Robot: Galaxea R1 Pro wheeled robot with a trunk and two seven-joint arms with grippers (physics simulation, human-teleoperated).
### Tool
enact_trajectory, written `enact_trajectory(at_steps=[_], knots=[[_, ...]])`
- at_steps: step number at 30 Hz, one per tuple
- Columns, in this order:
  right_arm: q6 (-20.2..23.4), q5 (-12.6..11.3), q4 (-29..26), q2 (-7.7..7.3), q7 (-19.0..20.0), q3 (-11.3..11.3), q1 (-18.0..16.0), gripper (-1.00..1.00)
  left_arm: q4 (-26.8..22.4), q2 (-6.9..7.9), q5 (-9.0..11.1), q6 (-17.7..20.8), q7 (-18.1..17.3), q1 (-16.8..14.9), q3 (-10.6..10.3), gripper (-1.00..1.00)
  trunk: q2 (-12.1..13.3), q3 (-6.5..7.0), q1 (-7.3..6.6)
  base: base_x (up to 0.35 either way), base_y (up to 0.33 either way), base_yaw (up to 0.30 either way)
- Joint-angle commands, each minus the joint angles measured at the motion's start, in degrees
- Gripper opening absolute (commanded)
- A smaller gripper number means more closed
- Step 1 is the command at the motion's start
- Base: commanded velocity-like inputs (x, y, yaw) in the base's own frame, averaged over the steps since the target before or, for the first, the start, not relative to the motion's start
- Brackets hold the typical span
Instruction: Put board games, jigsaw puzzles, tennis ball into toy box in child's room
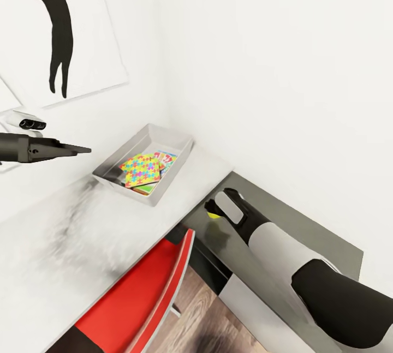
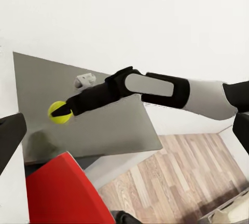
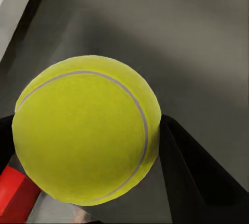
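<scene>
**Ann:** Tennis ball up close in the right wrist view, seam and all, with a dark finger pressed against each side. The right gripper is clamped on it.

**Bo:** From the head view you get just a sliver of yellow-green at the tip of that arm, over the dark grey section of the table. The left wrist view gives the side-on shot: ball pinched at the fingertips and lifted clear of the grey top, its shadow below.

**Ann:** And the left gripper?

**Bo:** Held out in the air over the pale top, well apart from everything, fingers spread wide open, nothing between them.

**Ann:** Toy box sits on the pale top against the wall, in the corner. One jigsaw puzzle lies on top inside, printed game boxes peeking out beneath.

**Bo:** Red chair tucked under the desk, wood-plank floor, white walls, black silhouette picture up left.
</scene>
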Motion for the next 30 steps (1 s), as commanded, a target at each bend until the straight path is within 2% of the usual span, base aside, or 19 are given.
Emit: enact_trajectory(at_steps=[1, 7, 9, 10, 13, 16, 19, 22, 30], knots=[[0.68, -0.40, -1.48, 0.00, -0.64, 0.15, -0.10, -1.00, 0.11, 0.62, 0.05, 0.61, -0.27, -0.08, -0.16, 1.00, -0.10, -0.02, 0.04, 0.000, 0.000, -0.086], [6.15, -0.41, -10.43, 0.00, -2.09, -0.15, -0.32, -1.00, 0.24, 3.64, 0.15, 0.61, -0.27, -0.03, -0.09, 1.00, -0.10, 0.52, 0.04, 0.000, 0.000, -0.087], [9.87, -0.56, -16.55, 0.00, -5.23, -0.35, -0.39, -1.00, 0.25, 4.56, 0.21, 0.61, -0.27, 0.00, -0.08, 1.00, -0.10, 0.70, 0.04, 0.000, 0.000, -0.087], [10.66, -0.60, -17.82, 0.00, -6.12, -0.54, -0.39, -1.00, 0.25, 4.67, 0.21, 0.61, -0.27, 0.01, -0.08, 1.00, -0.10, 0.79, 0.04, 0.000, 0.000, -0.087], [14.21, -0.85, -24.05, 0.00, -11.44, -3.58, -0.41, -1.00, 0.38, 5.37, 0.23, 0.61, -0.27, 0.02, -0.08, 1.00, -0.10, 1.06, 0.04, 0.000, 0.000, -0.087], [18.58, -0.89, -30.16, 0.00, -15.18, -6.31, -0.42, -1.00, 1.42, 6.15, 0.24, 0.61, -0.27, 0.02, -0.07, 1.00, -0.10, 1.32, 0.04, 0.000, 0.000, -0.087], [20.38, -0.95, -35.19, 0.00, -16.57, -6.90, -0.37, -1.00, 1.85, 6.33, 0.24, 0.61, -0.27, 0.02, -0.07, 1.00, -0.10, 1.59, 0.04, 0.000, 0.000, -0.087], [20.95, -1.02, -37.85, 0.00, -17.42, -7.06, -0.34, -1.00, 2.93, 6.42, 0.22, 0.60, -0.27, 0.02, -0.07, 1.00, -0.10, 1.86, 0.04, 0.000, 0.000, -0.087], [20.97, -1.03, -38.56, 0.00, -17.63, -7.06, -0.26, -1.00, 8.22, 6.46, 0.08, 0.46, -0.27, 0.02, -0.07, 1.00, -0.10, 2.58, 0.04, 0.000, 0.000, -0.086]])
